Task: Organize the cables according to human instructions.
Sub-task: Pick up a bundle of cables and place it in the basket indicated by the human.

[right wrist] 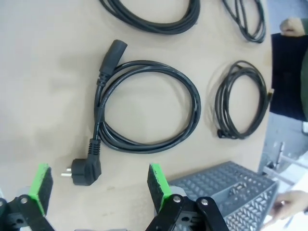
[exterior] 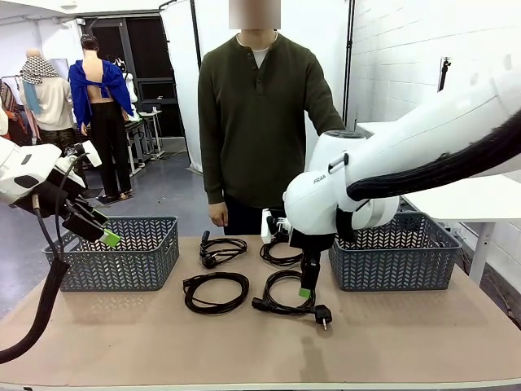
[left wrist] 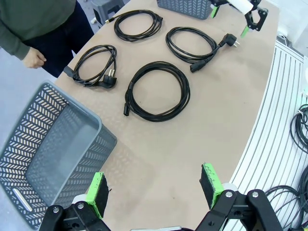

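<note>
Four black coiled cables lie on the tan table between two baskets: near-left (exterior: 216,292), far-left (exterior: 220,250), far-right (exterior: 279,252) and near-right (exterior: 285,296). My right gripper (exterior: 308,285) hangs open just above the near-right cable (right wrist: 147,108). That cable's angled plug (right wrist: 84,168) lies on the table below the green pads of my right gripper (right wrist: 98,185), with nothing gripped. My left gripper (exterior: 99,230) is open and raised over the left basket's front edge. From my left gripper (left wrist: 154,188), the cables lie farther out on the table, the nearest of them (left wrist: 156,90) well clear of the pads.
A grey basket (exterior: 122,254) stands at the left and another grey basket (exterior: 396,252) at the right. A person stands at the far edge with a hand (exterior: 217,213) hanging near the table. Bare tabletop (exterior: 244,350) spreads in front of the cables.
</note>
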Controlling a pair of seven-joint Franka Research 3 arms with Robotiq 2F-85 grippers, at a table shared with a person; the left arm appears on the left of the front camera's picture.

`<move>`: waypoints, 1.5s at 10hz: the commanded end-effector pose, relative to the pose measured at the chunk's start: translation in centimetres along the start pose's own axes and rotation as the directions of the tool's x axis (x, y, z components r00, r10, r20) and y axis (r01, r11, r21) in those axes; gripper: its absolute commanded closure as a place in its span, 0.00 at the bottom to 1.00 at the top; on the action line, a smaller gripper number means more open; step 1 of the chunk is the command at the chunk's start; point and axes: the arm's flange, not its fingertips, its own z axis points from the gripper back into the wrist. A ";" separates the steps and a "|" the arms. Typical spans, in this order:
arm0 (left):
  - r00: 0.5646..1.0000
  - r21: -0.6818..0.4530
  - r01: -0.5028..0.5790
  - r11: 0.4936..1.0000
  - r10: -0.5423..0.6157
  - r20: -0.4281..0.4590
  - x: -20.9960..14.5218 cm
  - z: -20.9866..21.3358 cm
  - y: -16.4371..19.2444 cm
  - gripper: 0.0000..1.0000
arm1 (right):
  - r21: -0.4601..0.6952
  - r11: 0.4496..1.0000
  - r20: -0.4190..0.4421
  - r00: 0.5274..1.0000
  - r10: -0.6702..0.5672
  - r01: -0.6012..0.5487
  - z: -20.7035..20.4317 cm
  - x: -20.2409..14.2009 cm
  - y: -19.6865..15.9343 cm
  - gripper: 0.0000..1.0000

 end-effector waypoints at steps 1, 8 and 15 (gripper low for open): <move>1.000 -0.010 0.002 1.000 -0.002 0.007 -0.1 0.0 0.2 0.00 | 0.040 0.996 -0.038 0.996 0.086 -0.085 -1.5 0.4 -1.1 0.00; 1.000 -0.010 0.002 1.000 -0.002 0.007 -0.1 0.0 0.2 0.00 | 0.085 0.985 -0.043 0.988 0.151 -0.147 -6.2 1.3 -0.3 0.00; 1.000 -0.010 0.002 1.000 -0.002 0.007 -0.1 0.0 0.2 0.00 | 0.085 0.987 -0.043 0.989 0.141 -0.137 -8.5 1.5 -0.6 0.00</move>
